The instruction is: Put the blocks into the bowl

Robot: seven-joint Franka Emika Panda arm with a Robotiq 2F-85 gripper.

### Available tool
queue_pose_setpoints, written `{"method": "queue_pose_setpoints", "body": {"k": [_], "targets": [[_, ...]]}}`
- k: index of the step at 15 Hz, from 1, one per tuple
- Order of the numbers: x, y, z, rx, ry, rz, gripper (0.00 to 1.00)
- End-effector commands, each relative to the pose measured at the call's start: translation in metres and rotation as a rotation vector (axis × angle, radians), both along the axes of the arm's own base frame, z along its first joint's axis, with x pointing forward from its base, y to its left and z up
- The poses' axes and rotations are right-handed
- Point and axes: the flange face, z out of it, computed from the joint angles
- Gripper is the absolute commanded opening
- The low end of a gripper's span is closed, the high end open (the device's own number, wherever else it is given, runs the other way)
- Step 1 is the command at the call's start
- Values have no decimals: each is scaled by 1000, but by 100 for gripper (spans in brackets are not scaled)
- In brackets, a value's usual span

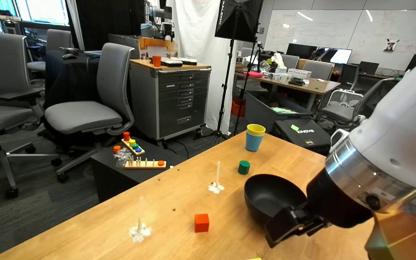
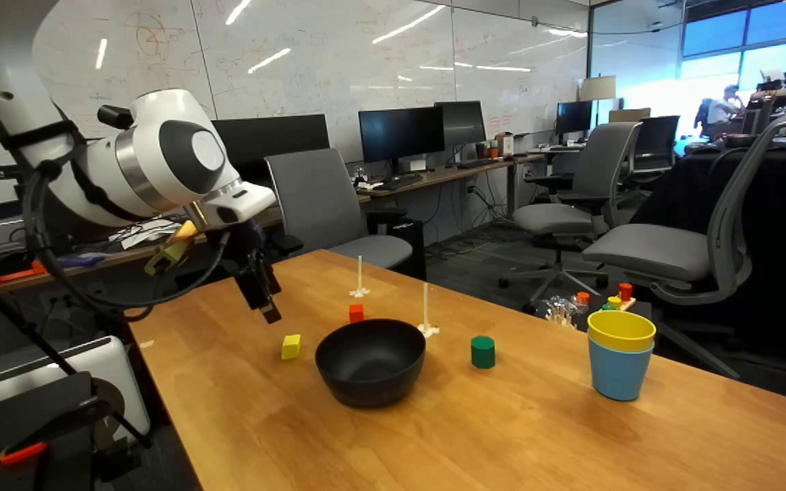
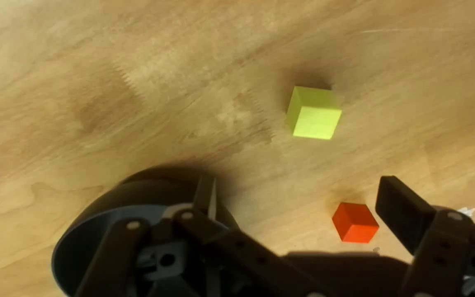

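Yellow block (image 3: 315, 119), crisp on the table (image 3: 97, 82), was whole in the wrist view, a sliver (image 1: 254, 259) in an exterior view. The gripper (image 3: 298, 183) hung near, jaws spread. Beyond sat the red-orange block (image 1: 201, 222), black bowl (image 1: 265, 195) and, in both exterior views only, the cylindrical green block (image 1: 244, 167).

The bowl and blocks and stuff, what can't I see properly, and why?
Bowl: in the wrist view, the open jaws cover part and the bottom edge cuts off more.
Yellow block: in an exterior view, the bottom edge leaves only a sliver.
Green block: outside the wrist view.
Whiteboard writing: too faint to read, in both exterior views.
Far-off person: too small and blurred to recognise, in an exterior view.
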Motion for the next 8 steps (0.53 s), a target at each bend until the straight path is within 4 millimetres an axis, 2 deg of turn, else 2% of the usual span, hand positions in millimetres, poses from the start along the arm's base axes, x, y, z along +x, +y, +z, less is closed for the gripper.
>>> {"method": "queue_pose_setpoints", "body": {"k": [1, 8], "targets": [[6, 10, -23, -21, 26, 26, 100], [15, 16, -52, -12, 33, 27, 100]]}}
